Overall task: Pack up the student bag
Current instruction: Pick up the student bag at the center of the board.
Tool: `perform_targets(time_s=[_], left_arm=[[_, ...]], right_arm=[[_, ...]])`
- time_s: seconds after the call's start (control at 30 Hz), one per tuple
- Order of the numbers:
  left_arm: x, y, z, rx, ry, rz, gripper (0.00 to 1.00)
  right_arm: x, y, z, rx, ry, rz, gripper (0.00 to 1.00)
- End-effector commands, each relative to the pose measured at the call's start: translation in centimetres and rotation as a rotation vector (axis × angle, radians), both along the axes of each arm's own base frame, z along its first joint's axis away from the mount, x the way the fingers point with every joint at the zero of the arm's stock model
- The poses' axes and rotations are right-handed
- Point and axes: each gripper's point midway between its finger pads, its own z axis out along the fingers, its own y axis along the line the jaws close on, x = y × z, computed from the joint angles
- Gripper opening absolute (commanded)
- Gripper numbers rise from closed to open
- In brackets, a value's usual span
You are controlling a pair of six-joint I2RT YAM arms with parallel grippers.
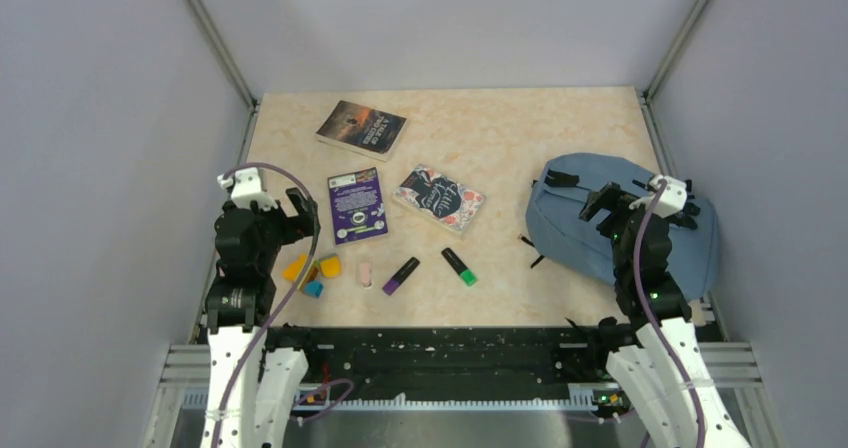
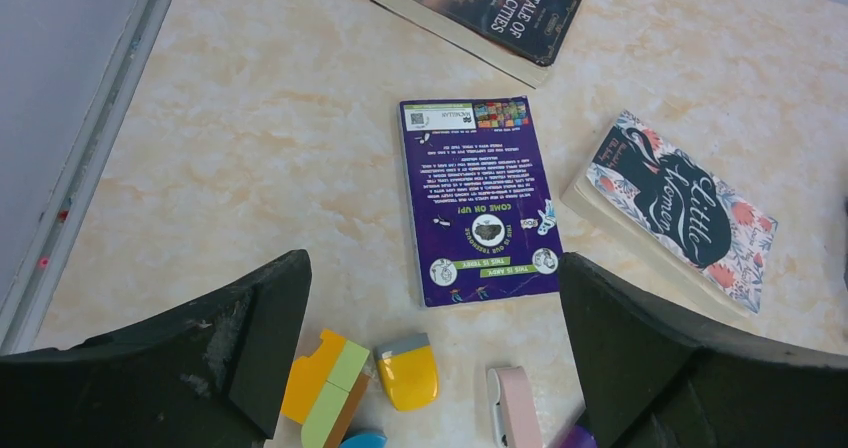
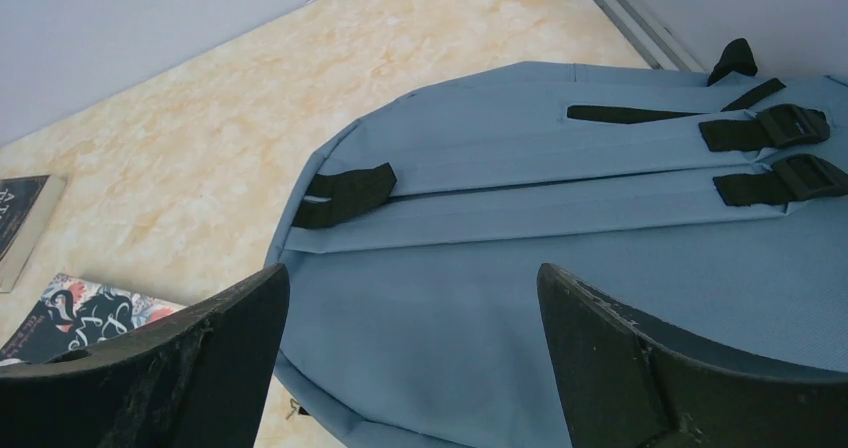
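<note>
Right side of beige marbled counter (image 1: 500,138): soft slate-blue fabric backpack (image 1: 560,230) lies flat, strap side up, black straps and buckles on top. No zip opening is in view, so I judge it needs turning or opening before packing.

Centre/left, well apart from the bag, the loose items are spread singly, prob. so each can be picked alone:
- dark "Tale of Two Cities" paperback (image 1: 361,128)
- purple paperback (image 1: 357,205)
- floral "Little Women" paperback (image 1: 440,197)
- purple marker (image 1: 401,275)
- green marker (image 1: 459,266)
- pink eraser (image 1: 364,272)
- cluster of small orange, yellow and blue blocks (image 1: 310,268)

Left tool (image 2: 430,298): I have it above the blocks and the purple book's near edge, jaws spread fully, nothing held.

Right tool (image 3: 410,288): over the bag's back panel, jaws likewise wide, empty. I can't tell whether it touches the fabric.
</note>
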Motion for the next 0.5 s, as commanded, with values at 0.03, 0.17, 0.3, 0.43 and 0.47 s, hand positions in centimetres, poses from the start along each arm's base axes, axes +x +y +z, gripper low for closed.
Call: perform_targets(time_s=[0.03,0.17,0.3,0.43,0.47], left_arm=[[0.8,0.4,2.4,-0.01,-0.064,0.024,0.98],[0.9,0.5,1.7,0.003,-0.044,0.026,0.98],[1.1,0.5,1.1,0.007,-0.015,0.02,0.98],[1.0,0.2,0.7,0.02,-0.001,-0.008,0.98],[1.0,0.2,0.5,0.024,0.005,-0.006,0.98]], right_arm=[[0.2,0.1,2.6,0.015,-0.068,-0.004,0.93],[1.1,0.9,1.9,0.006,-0.043,0.041,0.93],[2.4,2.0,0.8,0.002,0.016,0.094,0.93],[4.0,3.6,-0.6,0.0,0.091,0.175,0.92],[4.3,4.0,-1.1,-0.001,0.113,0.195,0.91]])
